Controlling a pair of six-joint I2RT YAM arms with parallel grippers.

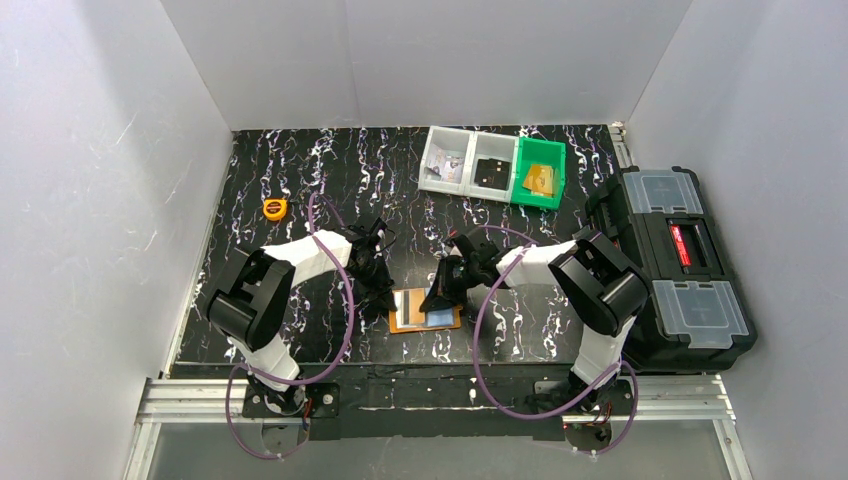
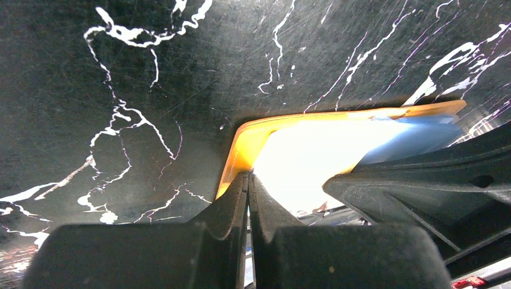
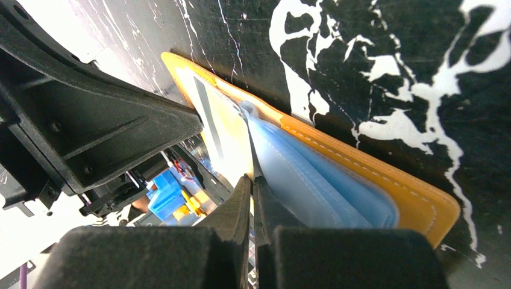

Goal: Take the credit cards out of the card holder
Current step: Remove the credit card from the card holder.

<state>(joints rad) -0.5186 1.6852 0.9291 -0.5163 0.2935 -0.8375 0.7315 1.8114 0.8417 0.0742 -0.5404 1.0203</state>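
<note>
The orange card holder [image 1: 399, 323] lies open on the black marbled table between both grippers. It also shows in the left wrist view [image 2: 241, 144] and the right wrist view [image 3: 416, 201]. My left gripper [image 1: 383, 298] [image 2: 248, 176] is shut, its tips pinching the holder's left orange edge. My right gripper [image 1: 438, 300] [image 3: 252, 179] is shut on the edge of a thin pale credit card that stands between the pale blue clear pockets [image 3: 313, 180] and the orange side. Another card with a dark stripe [image 3: 208, 114] lies in that side.
A small round yellow tape measure [image 1: 274, 208] lies at the far left. Three bins, two clear and one green [image 1: 492, 165], stand at the back. A black toolbox [image 1: 670, 265] fills the right side. White walls close in the table.
</note>
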